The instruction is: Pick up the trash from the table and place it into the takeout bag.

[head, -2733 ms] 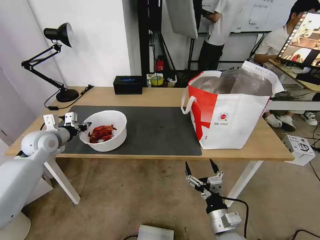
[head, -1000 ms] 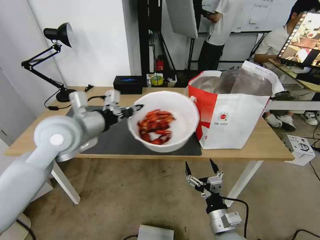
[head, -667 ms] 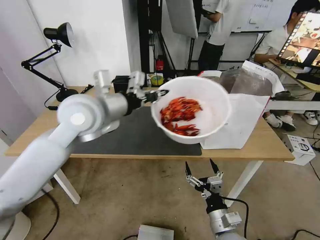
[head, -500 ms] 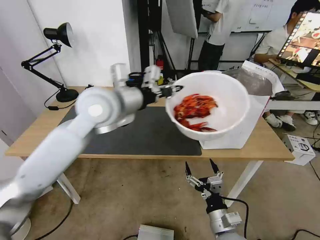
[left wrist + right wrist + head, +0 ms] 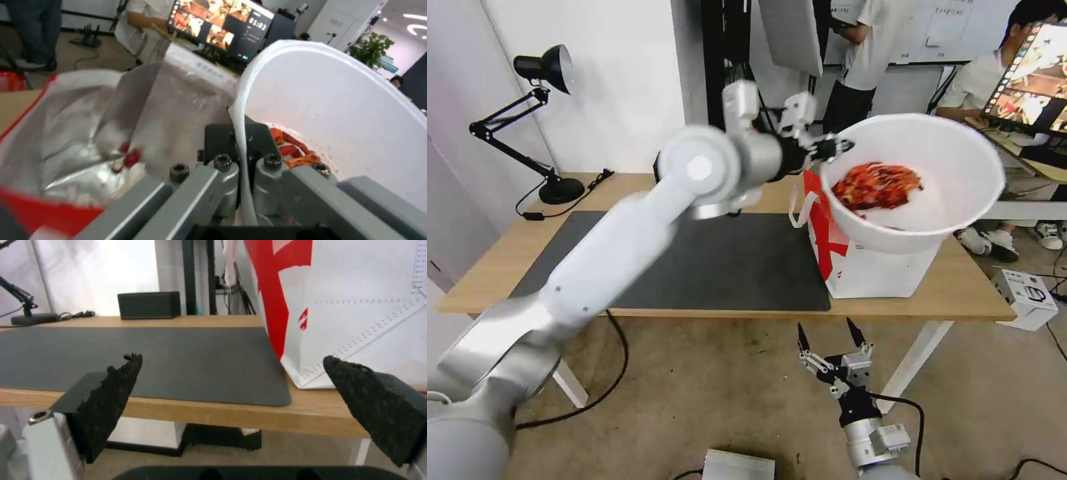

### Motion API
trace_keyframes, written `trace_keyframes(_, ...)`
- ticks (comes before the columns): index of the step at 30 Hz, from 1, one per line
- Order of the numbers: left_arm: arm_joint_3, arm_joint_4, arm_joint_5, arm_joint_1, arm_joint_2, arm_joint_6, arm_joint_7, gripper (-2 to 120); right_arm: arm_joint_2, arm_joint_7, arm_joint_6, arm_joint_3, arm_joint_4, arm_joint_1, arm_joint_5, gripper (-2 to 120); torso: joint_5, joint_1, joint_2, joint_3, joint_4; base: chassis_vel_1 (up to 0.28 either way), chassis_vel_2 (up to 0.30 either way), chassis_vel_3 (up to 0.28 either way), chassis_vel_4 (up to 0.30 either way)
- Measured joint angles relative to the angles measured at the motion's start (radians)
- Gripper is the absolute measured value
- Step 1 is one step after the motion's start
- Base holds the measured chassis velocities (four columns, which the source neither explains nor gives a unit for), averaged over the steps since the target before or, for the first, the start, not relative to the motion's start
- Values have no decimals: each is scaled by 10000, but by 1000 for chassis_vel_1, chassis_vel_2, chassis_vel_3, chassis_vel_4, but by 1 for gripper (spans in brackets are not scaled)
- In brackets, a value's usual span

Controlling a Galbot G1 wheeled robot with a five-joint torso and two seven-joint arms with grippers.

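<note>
Your left gripper (image 5: 835,145) is clamped on the rim of the white bowl (image 5: 954,167) of crayfish shells, holding it up over the takeout bag (image 5: 860,267). Your right gripper (image 5: 829,333) hangs below the table (image 5: 627,190) edge, jaws spread wide around nothing.

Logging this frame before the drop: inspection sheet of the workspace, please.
Surface: table light wood, dark grey mat bare.
Job's things: white bowl of red crayfish shells held in the air over the takeout bag; red bits inside the bag's foil lining.
Clutter: black tissue box at the far edge.
Grippers: left tool clamped on the bowl rim; right tool open, low in front of the table.
Cables: desk lamp cord on the table; cables on the floor.
Surroundings: people and a monitor behind.
</note>
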Motion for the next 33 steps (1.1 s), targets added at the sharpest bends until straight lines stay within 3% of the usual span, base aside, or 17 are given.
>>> trace_keyframes(6, 203, 877, 112, -423, -933, -118, -310, 0, -1, 0, 0, 0, 0, 0, 0, 100, -1, 0, 0, 1, 2, 0, 0, 0, 0)
trace_keyframes(13, 319, 2557, 683, -959, -2469, -192, -591, 0, -1, 0, 0, 0, 0, 0, 0, 100, 1, 0, 0, 0, -1, 0, 0, 0, 0)
trace_keyframes(17, 332, 3232, 936, -1054, -2880, -305, -614, 0, 0, 0, 0, 0, 0, 0, 0, 100, 0, 0, 0, 0, 1, 0, 0, 0, 0)
trace_keyframes(26, 407, 3976, 1230, -1187, -3143, -807, -755, 0, -1, 0, 0, 0, 0, 0, 0, 100, -2, 0, 0, 0, 2, 0, 0, 0, 0)
trace_keyframes(33, 471, 4287, 1192, -1319, -3132, -1547, -1389, 0, -1, 0, 0, 0, 0, 0, 0, 100, -3, 0, 0, 0, 2, 0, 0, 0, 0)
